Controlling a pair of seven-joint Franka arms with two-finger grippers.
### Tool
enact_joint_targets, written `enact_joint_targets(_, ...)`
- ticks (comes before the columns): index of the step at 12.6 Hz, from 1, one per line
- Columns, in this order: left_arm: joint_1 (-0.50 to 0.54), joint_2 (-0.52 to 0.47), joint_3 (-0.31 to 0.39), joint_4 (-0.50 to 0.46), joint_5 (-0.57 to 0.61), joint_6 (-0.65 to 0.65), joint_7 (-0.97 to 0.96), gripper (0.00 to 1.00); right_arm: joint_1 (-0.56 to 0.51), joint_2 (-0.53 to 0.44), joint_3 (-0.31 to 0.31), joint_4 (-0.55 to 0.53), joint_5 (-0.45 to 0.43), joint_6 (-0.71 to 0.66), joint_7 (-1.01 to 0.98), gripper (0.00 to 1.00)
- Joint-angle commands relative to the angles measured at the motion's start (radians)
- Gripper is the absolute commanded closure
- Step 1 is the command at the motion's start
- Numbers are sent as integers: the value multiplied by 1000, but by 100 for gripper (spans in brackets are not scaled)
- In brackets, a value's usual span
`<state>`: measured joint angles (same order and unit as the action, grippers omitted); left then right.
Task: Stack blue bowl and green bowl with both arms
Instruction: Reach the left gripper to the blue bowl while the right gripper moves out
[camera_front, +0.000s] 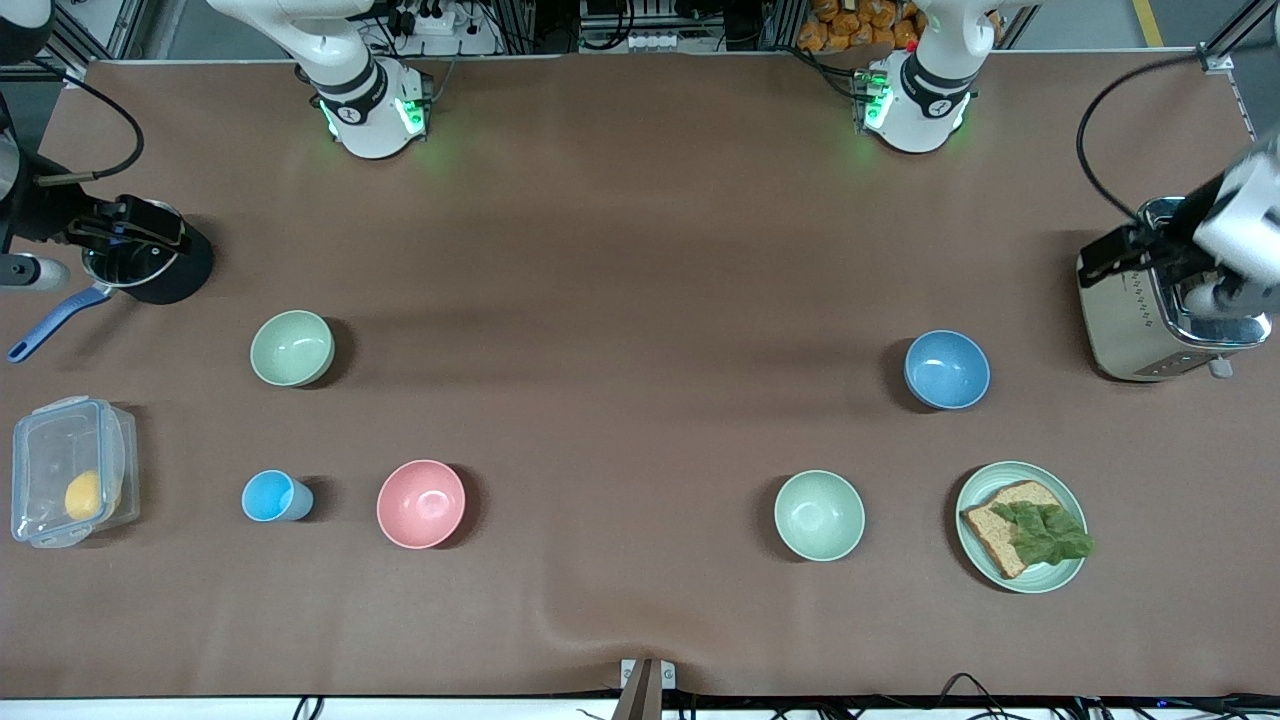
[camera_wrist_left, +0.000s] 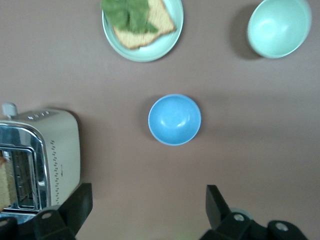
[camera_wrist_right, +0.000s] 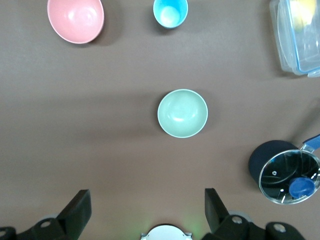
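The right gripper (camera_wrist_right: 145, 212) hung with fingers spread over the table near the saucepan (camera_front: 140, 262); its sage green bowl (camera_front: 292, 347) sat toward that arm's end. The blue bowl (camera_front: 946, 369) sat beside the toaster (camera_front: 1150, 320), the left gripper (camera_wrist_left: 147, 212) open above. Each should descend astride one rim wall.

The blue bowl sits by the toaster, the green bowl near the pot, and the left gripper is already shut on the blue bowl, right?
Not quite. The left gripper is open and over the table, holding nothing; the left wrist view shows the blue bowl clear of it. The rest holds: blue bowl by the toaster, green bowl near the pot.
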<state>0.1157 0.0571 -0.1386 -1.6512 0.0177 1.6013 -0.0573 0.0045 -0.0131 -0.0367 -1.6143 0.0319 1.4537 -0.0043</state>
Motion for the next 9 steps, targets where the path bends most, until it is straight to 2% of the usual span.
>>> enact_joint_targets(1,47,47,-6,-149,-4,168,4,0,23,54,12,48,-10,-19,-63,0)
enact_joint_targets(2,58,56,-6,-221,-4,268,4,0,67,83,14,48,-9,-19,-101,0)
enact_joint_targets(4,59,93,-4,-313,-4,406,2,0,138,104,14,48,66,-18,-120,0)
enact_joint_targets(6,58,159,-6,-350,-4,491,1,0,212,102,12,98,71,-21,-121,0)
enact_joint_targets(9,62,266,-6,-381,-4,606,2,0,270,98,17,109,75,-45,-167,0)
